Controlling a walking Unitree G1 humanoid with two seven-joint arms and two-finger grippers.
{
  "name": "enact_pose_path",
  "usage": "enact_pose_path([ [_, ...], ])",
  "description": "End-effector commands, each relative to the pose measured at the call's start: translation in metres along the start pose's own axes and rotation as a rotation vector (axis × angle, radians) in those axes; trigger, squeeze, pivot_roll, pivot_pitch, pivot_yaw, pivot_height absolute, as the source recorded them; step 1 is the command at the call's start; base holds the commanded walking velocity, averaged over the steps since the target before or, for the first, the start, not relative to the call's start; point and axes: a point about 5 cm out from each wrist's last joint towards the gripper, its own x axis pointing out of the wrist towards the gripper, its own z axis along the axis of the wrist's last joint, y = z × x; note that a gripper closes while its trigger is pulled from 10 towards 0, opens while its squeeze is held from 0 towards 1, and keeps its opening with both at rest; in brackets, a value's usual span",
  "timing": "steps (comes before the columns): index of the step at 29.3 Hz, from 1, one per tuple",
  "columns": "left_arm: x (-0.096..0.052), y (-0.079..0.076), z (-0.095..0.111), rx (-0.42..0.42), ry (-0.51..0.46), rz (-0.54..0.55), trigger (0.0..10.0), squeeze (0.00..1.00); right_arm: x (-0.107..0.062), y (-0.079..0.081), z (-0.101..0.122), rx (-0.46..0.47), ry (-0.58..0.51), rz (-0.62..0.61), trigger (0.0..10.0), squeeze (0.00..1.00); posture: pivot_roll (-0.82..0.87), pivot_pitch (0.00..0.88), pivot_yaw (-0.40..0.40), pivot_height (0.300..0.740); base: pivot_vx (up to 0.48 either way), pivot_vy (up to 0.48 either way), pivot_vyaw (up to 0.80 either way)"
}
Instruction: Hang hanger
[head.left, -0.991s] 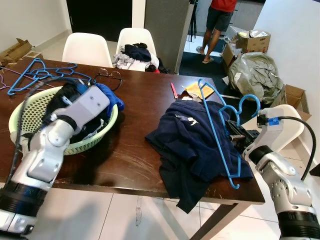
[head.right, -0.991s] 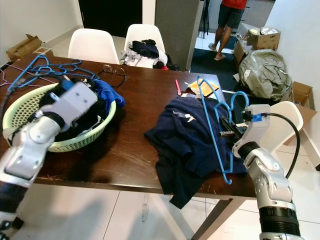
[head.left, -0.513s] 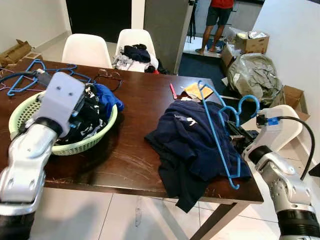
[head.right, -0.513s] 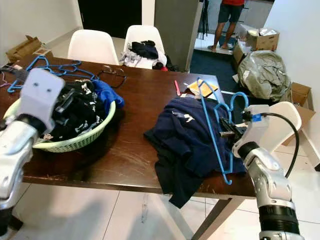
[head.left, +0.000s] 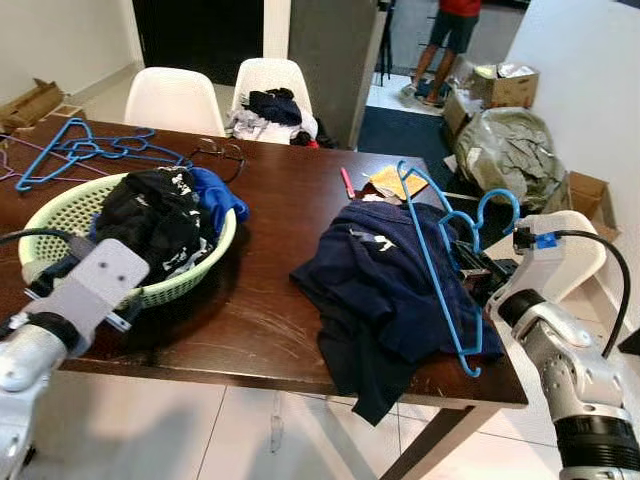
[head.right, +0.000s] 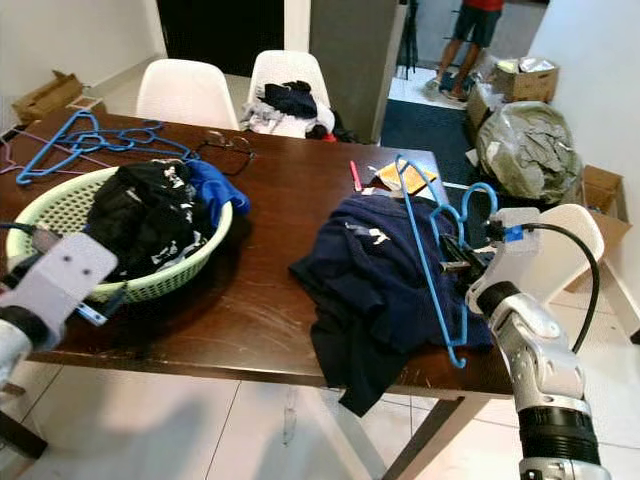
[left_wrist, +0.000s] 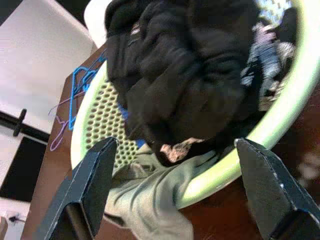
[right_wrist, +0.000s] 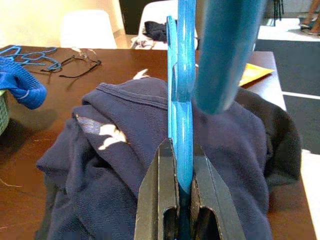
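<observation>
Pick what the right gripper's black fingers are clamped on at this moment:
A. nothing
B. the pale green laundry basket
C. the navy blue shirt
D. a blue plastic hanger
D: the right gripper has its fingers shut on the blue plastic hanger, which stands tilted over the navy blue shirt on the brown wooden table.

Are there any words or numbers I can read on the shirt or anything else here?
No text can be read anywhere.
The navy shirt has small white marks, too blurred to read as letters.
The black clothes in the green basket carry white print, also too small to read.
The cardboard box by the wall shows no readable label.
</observation>
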Motion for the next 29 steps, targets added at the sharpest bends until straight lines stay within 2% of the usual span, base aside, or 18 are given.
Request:
enact_pose_path([
  [1, 0.006, 0.0, 0.005, -0.032, -0.04, 0.043, 10.0, 0.0, -0.001, -0.001, -0.002, -0.008, -0.004, -0.008, 10.0, 0.0, 0.06, 0.098, -0.102, 0.74, 0.0, 0.0, 0.0],
  [2, 0.006, 0.0, 0.005, -0.032, -0.04, 0.043, 10.0, 0.0, -0.001, -0.001, -0.002, -0.008, -0.004, -0.008, 10.0, 0.0, 0.06, 0.098, -0.102, 0.74, 0.0, 0.0, 0.0],
  [3, 0.011, 0.006, 0.017, -0.077, -0.1, 0.122, 10.0, 0.0, -0.001, -0.001, -0.002, -0.006, -0.006, -0.008, 10.0, 0.0, 0.06, 0.1, -0.101, 0.74, 0.0, 0.0, 0.0],
  [6, 0.013, 0.009, 0.023, -0.107, -0.122, 0.153, 10.0, 0.0, -0.001, -0.001, -0.001, -0.006, -0.007, -0.008, 10.0, 0.0, 0.06, 0.1, -0.099, 0.74, 0.0, 0.0, 0.0],
  [7, 0.015, 0.007, 0.032, -0.181, -0.161, 0.187, 10.0, 0.0, -0.002, -0.002, -0.001, -0.006, -0.008, -0.009, 10.0, 0.0, 0.06, 0.099, -0.099, 0.74, 0.0, 0.0, 0.0],
  [8, 0.015, 0.007, 0.032, -0.181, -0.161, 0.187, 10.0, 0.0, -0.002, -0.002, -0.001, -0.006, -0.008, -0.009, 10.0, 0.0, 0.06, 0.099, -0.099, 0.74, 0.0, 0.0, 0.0],
  [10, 0.021, 0.002, 0.048, -0.34, -0.23, 0.221, 10.0, 0.0, -0.002, -0.002, 0.0, -0.006, -0.009, -0.011, 10.0, 0.0, 0.06, 0.1, -0.101, 0.74, 0.0, 0.0, 0.0],
  [11, 0.021, 0.002, 0.048, -0.34, -0.23, 0.221, 10.0, 0.0, -0.002, -0.002, 0.0, -0.006, -0.009, -0.011, 10.0, 0.0, 0.06, 0.1, -0.101, 0.74, 0.0, 0.0, 0.0],
  [12, 0.025, -0.006, 0.057, -0.417, -0.255, 0.205, 10.0, 0.0, -0.002, -0.002, 0.0, -0.006, -0.009, -0.012, 10.0, 0.0, 0.06, 0.101, -0.103, 0.74, 0.0, 0.0, 0.0],
  [15, 0.03, -0.015, 0.065, -0.47, -0.267, 0.176, 10.0, 0.0, -0.002, -0.002, 0.0, -0.013, -0.007, -0.011, 10.0, 0.0, 0.05, 0.099, -0.1, 0.74, 0.0, 0.0, 0.0],
  [18, 0.035, -0.034, 0.078, -0.537, -0.276, 0.12, 10.0, 0.0, -0.003, -0.003, 0.0, -0.017, -0.006, -0.011, 10.0, 0.0, 0.04, 0.099, -0.098, 0.74, 0.0, 0.0, 0.0],
  [20, 0.037, -0.041, 0.079, -0.562, -0.261, 0.11, 10.0, 0.0, -0.003, -0.004, 0.001, -0.016, -0.008, -0.013, 10.0, 0.0, 0.04, 0.099, -0.098, 0.74, 0.0, 0.0, 0.0],
  [22, 0.039, -0.049, 0.063, -0.656, -0.123, 0.166, 10.0, 0.0, -0.005, -0.005, 0.001, -0.019, -0.008, -0.016, 10.0, 0.0, 0.04, 0.097, -0.092, 0.74, 0.0, 0.0, 0.0],
  [24, 0.039, -0.051, 0.055, -0.687, -0.066, 0.187, 10.0, 0.0, -0.005, -0.005, 0.001, -0.02, -0.008, -0.017, 10.0, 0.0, 0.04, 0.097, -0.092, 0.74, 0.0, 0.0, 0.0],
  [26, 0.039, -0.051, 0.055, -0.687, -0.066, 0.187, 10.0, 0.0, -0.005, -0.005, 0.001, -0.02, -0.008, -0.017, 10.0, 0.0, 0.04, 0.097, -0.092, 0.74, 0.0, 0.0, 0.0],
  [27, 0.037, -0.052, 0.044, -0.702, 0.028, 0.226, 10.0, 0.0, -0.005, -0.005, 0.0, -0.021, -0.007, -0.018, 10.0, 0.0, 0.05, 0.097, -0.091, 0.74, 0.0, 0.0, 0.0],
  [28, 0.037, -0.052, 0.044, -0.702, 0.028, 0.226, 10.0, 0.0, -0.005, -0.005, 0.0, -0.021, -0.007, -0.018, 10.0, 0.0, 0.05, 0.097, -0.091, 0.74, 0.0, 0.0, 0.0],
  [29, 0.033, -0.049, 0.031, -0.714, 0.112, 0.283, 10.0, 0.0, -0.005, -0.005, 0.0, -0.021, -0.006, -0.019, 10.0, 0.0, 0.05, 0.098, -0.091, 0.74, 0.0, 0.0, 0.0],
])
